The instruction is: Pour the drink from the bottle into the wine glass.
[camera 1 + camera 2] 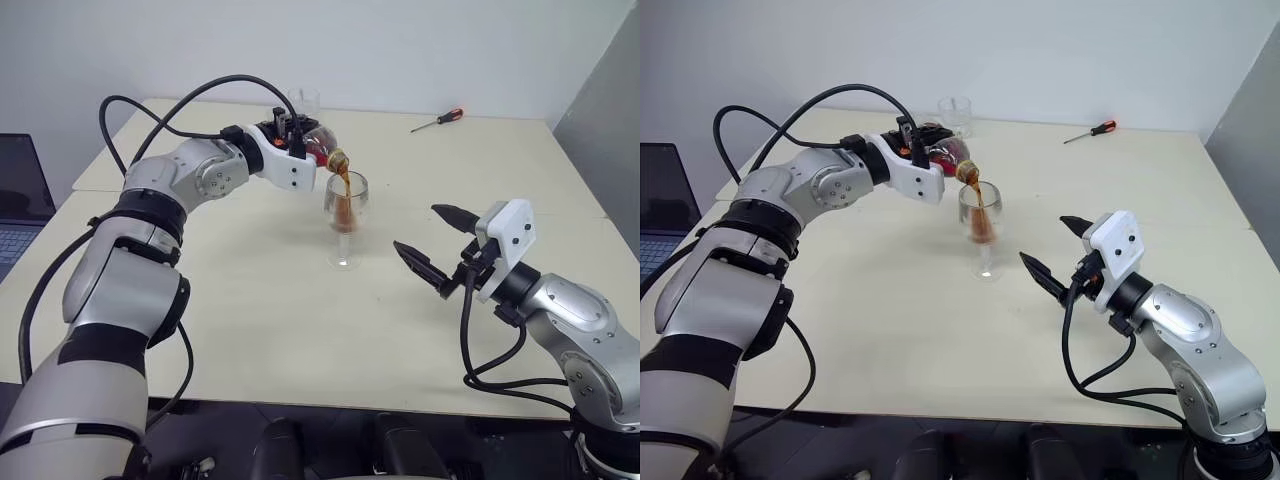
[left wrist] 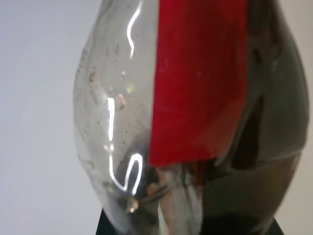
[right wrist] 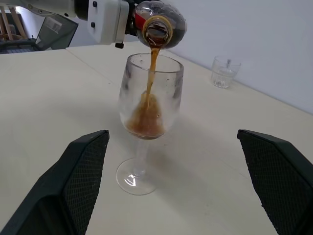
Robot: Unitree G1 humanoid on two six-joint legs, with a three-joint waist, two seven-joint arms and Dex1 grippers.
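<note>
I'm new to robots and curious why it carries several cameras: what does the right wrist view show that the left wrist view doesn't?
Right wrist view: the wine glass standing on the table, the drink streaming from the bottle's mouth into its bowl, a tumbler further back, and the open right end effector short of the glass.

Left wrist view: the bottle's red label up close.

Both: the bottle tipped in the left end effector, with dark drink inside.

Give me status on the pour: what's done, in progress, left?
Done: the bottle is uncapped, gripped by the left end effector and tipped over the wine glass. In progress: drink streams in, pooling in the bowl. Left: empty the dark liquid remaining in the bottle. The right end effector hangs open, beside the glass.
</note>
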